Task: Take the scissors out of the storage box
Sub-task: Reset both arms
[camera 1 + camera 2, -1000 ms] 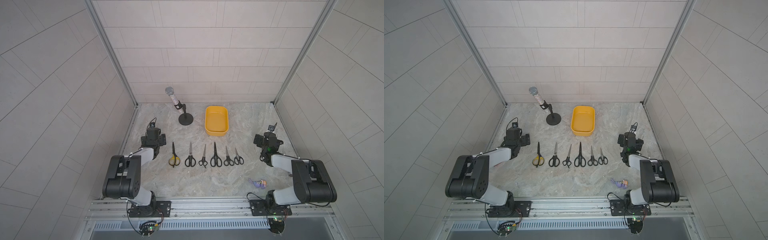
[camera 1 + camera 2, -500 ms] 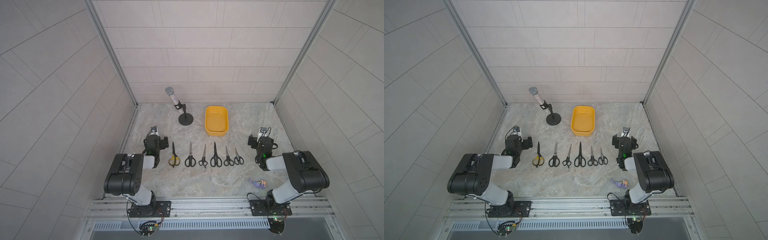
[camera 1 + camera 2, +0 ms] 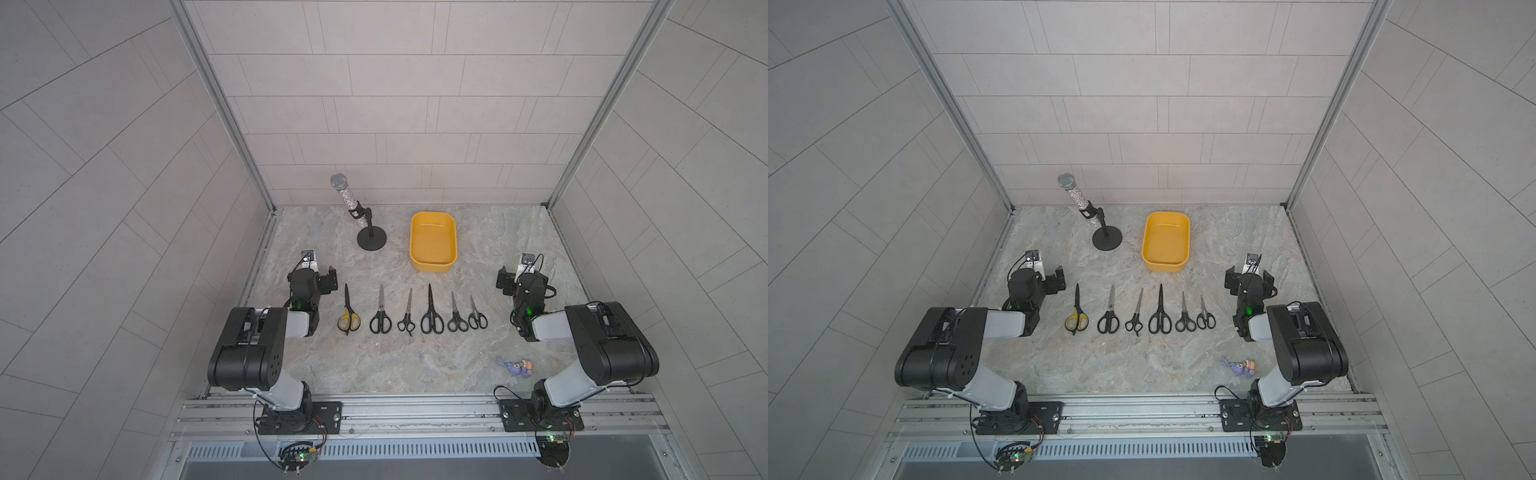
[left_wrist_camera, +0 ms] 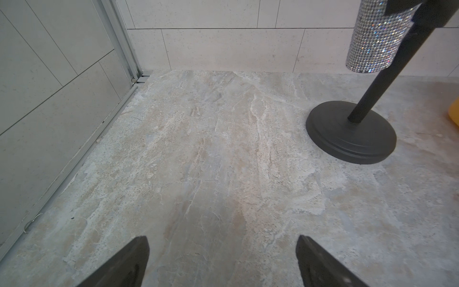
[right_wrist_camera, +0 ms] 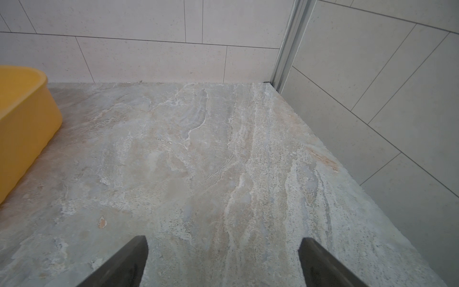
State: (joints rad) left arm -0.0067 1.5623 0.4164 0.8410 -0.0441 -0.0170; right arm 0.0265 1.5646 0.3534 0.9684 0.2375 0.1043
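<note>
Closest to me, a small purple toy (image 3: pixel 517 366) sits near my right arm's base. Past it the scissors (image 3: pixel 430 299) lie in a row of six on the table (image 3: pixel 395 365), blades pointing away, with the yellow-handled pair (image 3: pixel 347 307) at the left end. My left gripper (image 4: pixel 222 248) and right gripper (image 5: pixel 224 246) flank the row, fingers spread wide, grasping nothing. Farther back stands the box (image 3: pixel 433 266), and left of it a mic (image 3: pixel 347 197) on its stand.

walls (image 3: pixel 395 104): pale grey tiles on three sides of the marbled floor (image 3: pixel 374 365) | corners: aluminium posts (image 3: pixel 232 124) | light: soft, even
</note>
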